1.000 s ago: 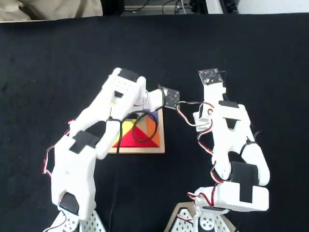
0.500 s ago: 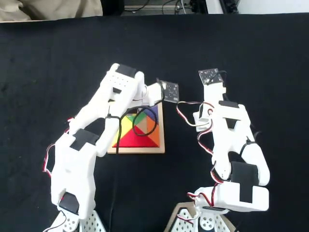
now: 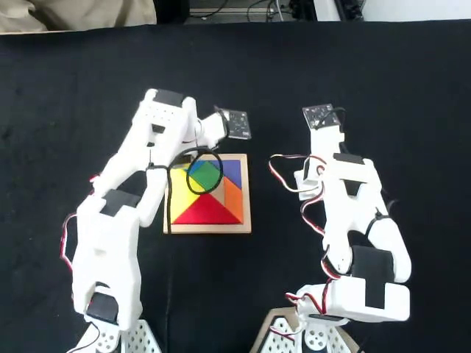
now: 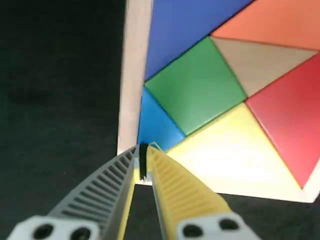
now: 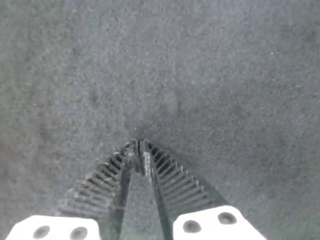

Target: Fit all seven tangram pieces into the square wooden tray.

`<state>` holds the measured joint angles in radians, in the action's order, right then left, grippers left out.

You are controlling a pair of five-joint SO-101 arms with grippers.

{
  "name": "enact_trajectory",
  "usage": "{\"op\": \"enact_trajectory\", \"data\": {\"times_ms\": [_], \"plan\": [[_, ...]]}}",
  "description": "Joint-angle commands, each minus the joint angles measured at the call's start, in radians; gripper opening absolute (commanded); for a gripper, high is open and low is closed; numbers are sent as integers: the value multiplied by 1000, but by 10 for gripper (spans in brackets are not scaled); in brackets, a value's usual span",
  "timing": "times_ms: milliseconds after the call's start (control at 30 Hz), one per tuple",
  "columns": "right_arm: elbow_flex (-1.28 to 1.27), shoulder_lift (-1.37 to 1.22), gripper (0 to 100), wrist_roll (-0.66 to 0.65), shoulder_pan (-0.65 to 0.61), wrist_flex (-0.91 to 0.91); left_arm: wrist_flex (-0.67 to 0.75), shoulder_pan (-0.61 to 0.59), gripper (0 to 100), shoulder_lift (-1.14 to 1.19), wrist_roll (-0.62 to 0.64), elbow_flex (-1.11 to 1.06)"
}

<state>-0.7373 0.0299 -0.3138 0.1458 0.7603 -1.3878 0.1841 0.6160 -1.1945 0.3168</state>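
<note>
With the pieces (image 3: 207, 209) apparently all seated in the tray (image 4: 134, 75), the left gripper (image 4: 142, 162), fingers together at the tray's corner by the blue triangle (image 4: 155, 125), needed a straight lift, no dragging; the right gripper (image 5: 139, 150), fingers together, hung apart from the tray.

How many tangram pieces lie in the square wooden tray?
7, all in the square wooden tray: dark blue piece, orange piece, green square, tan triangle, red triangle, yellow triangle, light blue triangle.
</note>
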Motion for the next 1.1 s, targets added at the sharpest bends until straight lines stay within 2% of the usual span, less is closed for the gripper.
{"op": "enact_trajectory", "data": {"times_ms": [0, 167, 233, 300, 400, 500, 567, 733, 767, 833, 967, 1067], "plan": [[2, 35, 11, -9, 8, -17, -51, 33, 30, -43, 14, 39], [2, 35, 11, -9, 8, -17, -80, 21, 30, -100, 14, 93], [2, 35, 11, -9, 8, -17, -68, 4, 30, -112, 55, 101], [2, 35, 11, -6, 9, -17, -64, -19, 30, -135, 187, 147], [10, 35, 11, -2, 6, -17, -89, -79, 30, -198, 480, 200], [33, 44, 11, 21, -51, -29, -123, -142, 30, -264, 717, 166], [82, 42, 11, 28, -117, -2, -43, -185, 30, -265, 862, 70], [380, -61, 11, 58, -235, 236, 439, -236, 30, -199, 1158, -266], [449, -108, 11, 89, -252, 279, 500, -228, 30, -192, 1195, -311], [567, -225, 11, 137, -279, 344, 520, -199, 30, -201, 1240, -354], [707, -437, 11, 164, -324, 379, 448, -156, 30, -206, 1241, -364], [763, -503, 11, 161, -358, 379, 417, -124, 30, -203, 1243, -366]]}}
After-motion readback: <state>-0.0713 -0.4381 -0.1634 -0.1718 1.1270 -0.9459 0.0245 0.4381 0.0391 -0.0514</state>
